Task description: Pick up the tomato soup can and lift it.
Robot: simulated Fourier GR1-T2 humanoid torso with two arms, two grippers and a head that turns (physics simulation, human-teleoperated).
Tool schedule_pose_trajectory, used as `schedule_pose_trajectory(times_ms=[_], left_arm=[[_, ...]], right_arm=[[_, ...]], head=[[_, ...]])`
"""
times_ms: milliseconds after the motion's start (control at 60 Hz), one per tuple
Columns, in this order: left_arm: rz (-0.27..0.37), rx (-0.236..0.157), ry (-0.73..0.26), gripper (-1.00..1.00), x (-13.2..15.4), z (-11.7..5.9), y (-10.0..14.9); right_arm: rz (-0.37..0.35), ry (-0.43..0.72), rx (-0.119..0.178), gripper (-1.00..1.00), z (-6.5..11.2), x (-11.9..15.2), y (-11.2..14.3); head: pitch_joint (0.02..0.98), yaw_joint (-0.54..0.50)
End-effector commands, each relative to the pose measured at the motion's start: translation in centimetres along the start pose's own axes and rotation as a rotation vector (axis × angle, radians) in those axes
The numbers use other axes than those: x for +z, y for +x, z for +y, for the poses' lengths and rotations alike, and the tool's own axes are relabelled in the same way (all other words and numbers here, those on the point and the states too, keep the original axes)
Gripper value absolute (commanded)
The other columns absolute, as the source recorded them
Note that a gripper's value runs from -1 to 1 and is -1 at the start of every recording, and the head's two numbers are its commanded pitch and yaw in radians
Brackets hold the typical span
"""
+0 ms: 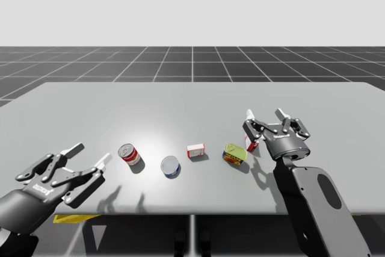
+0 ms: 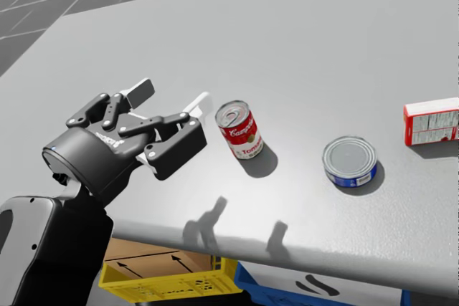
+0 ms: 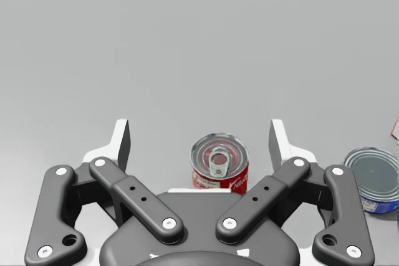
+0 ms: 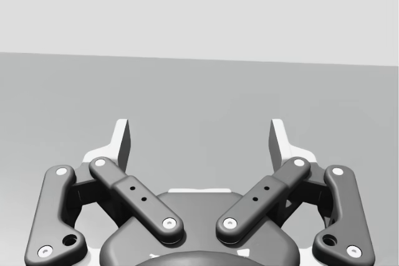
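The tomato soup can (image 1: 129, 154) is red and white with a pull-tab lid and stands upright on the grey table (image 1: 192, 100), left of centre. My left gripper (image 1: 90, 154) hovers open just to its left near the front edge. From the head the can (image 2: 240, 130) stands a short way beyond the open left gripper (image 2: 172, 98). In the left wrist view the can (image 3: 219, 163) stands ahead of my left gripper (image 3: 199, 138), centred between the spread fingers and untouched. My right gripper (image 1: 264, 114) is open over the table's right side, and in its own wrist view it (image 4: 199, 135) holds nothing.
A flat blue can (image 1: 171, 166) (image 2: 349, 162) (image 3: 372, 179) stands right of the soup can. Further right are a red-and-white box (image 1: 195, 150) (image 2: 432, 122) and a yellow-green can (image 1: 234, 153). A yellow crate (image 2: 168, 281) sits below the table's front edge.
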Motion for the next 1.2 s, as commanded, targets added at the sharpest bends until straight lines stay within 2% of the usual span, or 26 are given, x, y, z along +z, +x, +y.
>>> schedule_pose_trajectory(times_ms=[17,167,383,567,867,1100,1200], left_arm=[[0.072,0.012,0.007,-1.0,0.8,0.2,-3.7],[0.119,0.037,0.004,-1.0,-0.1,0.1,-6.5],[0.161,0.057,-0.002,-1.0,-1.9,-0.2,-8.4],[0.183,0.056,0.014,-1.0,-4.4,-0.3,-9.4],[0.207,0.038,0.045,-1.0,-7.8,-0.5,-9.5],[0.213,0.039,0.044,-1.0,-9.8,-0.8,-9.2],[0.214,0.055,0.034,-1.0,-10.2,-0.8,-9.1]], right_arm=[[0.001,0.002,-0.003,-1.0,0.0,0.0,0.0],[0.0,0.003,-0.003,-1.0,-0.1,0.0,0.0],[-0.001,0.005,-0.003,-1.0,-0.1,0.0,0.0],[-0.003,0.007,-0.002,-1.0,-0.1,0.0,0.0],[-0.006,0.009,0.0,-1.0,-0.1,0.0,0.1],[-0.007,0.008,0.0,-1.0,-0.1,0.0,0.1],[-0.007,0.007,-0.001,-1.0,-0.2,0.0,0.1]], head=[[0.888,0.43],[0.889,0.43],[0.887,0.42],[0.883,0.41],[0.873,0.4],[0.869,0.39],[0.865,0.39]])
